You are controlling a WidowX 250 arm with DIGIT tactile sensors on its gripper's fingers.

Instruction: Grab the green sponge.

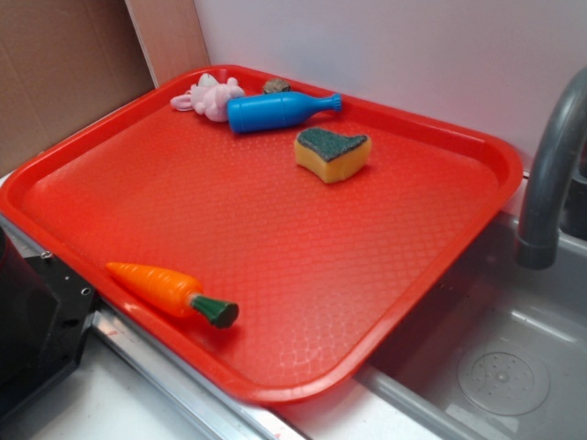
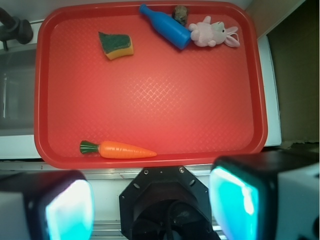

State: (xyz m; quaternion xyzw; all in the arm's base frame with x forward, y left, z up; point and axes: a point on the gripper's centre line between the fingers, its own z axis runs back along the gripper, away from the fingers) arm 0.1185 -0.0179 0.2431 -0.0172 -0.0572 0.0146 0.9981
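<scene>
**Sponge untouched at far side of tray**

On red tray (image 1: 83,197), left to right in exterior view: orange toy carrot (image 1: 170,291) near front rim; pink plush bunny (image 1: 209,96) touching blue bottle (image 1: 280,111), lying flat; green sponge (image 1: 332,153) just beside bottle. Grey faucet (image 1: 550,174) at right. Gripper (image 2: 150,205) spread wide, empty, well apart from sponge.

Lighting was bright and even in both views. Soft glare lay on the red tray (image 1: 440,137) across its middle and nearer floor. Shadows under objects were short and faint. In my wrist view, my fingers (image 2: 235,200) were blurred and glowed cyan; the exterior view was slightly soft.
</scene>
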